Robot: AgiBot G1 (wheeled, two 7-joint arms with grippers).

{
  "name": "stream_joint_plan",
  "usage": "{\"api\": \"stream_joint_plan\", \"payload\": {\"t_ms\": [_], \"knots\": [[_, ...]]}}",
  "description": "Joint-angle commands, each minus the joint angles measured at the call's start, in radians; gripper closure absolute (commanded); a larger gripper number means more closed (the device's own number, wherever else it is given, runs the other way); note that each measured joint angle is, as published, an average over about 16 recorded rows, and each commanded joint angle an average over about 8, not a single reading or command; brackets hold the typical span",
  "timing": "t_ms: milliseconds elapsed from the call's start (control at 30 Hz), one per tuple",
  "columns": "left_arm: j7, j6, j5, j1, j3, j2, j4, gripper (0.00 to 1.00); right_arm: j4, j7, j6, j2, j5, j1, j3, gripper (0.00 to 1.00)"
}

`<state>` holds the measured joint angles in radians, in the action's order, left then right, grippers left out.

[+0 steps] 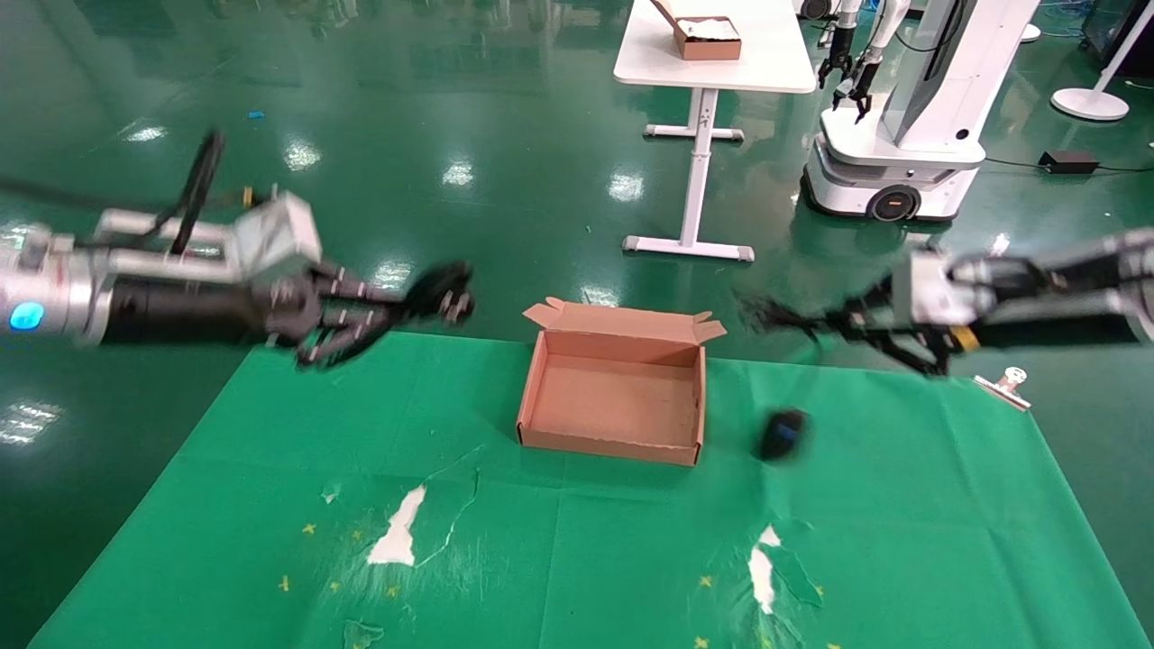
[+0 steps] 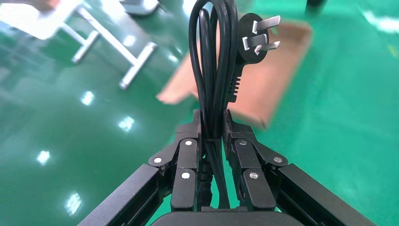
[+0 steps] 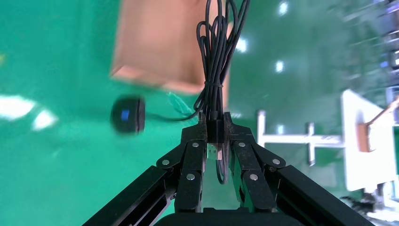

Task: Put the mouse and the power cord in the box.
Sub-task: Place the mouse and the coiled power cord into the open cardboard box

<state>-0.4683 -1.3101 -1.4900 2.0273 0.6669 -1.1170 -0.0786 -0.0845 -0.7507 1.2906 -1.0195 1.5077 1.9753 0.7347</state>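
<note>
Black and oval, your mouse [image 1: 782,435] hangs just right of the box [image 1: 616,393] above the green tabletop [image 1: 270,505], its bundled cable clamped in your right end effector [image 1: 793,317]. Your left end effector [image 1: 424,302] clamps the power cord [image 2: 214,61], prongs pointing boxward.

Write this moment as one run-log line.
left gripper: shut on thick black power cord | right gripper: shut on mouse cable | black oval mouse: dangling | brown cardboard box: empty
</note>
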Motion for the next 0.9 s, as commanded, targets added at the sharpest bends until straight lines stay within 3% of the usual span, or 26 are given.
{"api": "stream_joint_plan", "payload": {"t_ms": [33, 333, 533, 700, 900], "knots": [[0.030, 0.017, 0.018, 0.023, -0.012, -0.012, -0.013, 1.00, -0.012, 0.016, -0.005, -0.007, -0.007, 0.027, -0.006, 1.00], [0.128, 0.205, 0.101, 0.085, -0.065, -0.152, -0.007, 1.00, -0.008, -0.009, -0.150, -0.188, -0.055, -0.006, -0.038, 1.00], [0.134, 0.273, 0.134, 0.071, -0.088, -0.196, 0.027, 1.00, 0.041, -0.026, -0.375, -0.301, -0.079, -0.104, -0.056, 1.00], [0.131, 0.264, 0.129, 0.034, -0.085, -0.199, 0.040, 1.00, 0.029, -0.016, -0.516, -0.338, -0.097, -0.202, -0.065, 1.00], [0.121, 0.246, 0.103, -0.008, -0.067, -0.194, 0.047, 1.00, -0.015, 0.004, -0.560, -0.341, -0.097, -0.286, -0.051, 1.00]]}}
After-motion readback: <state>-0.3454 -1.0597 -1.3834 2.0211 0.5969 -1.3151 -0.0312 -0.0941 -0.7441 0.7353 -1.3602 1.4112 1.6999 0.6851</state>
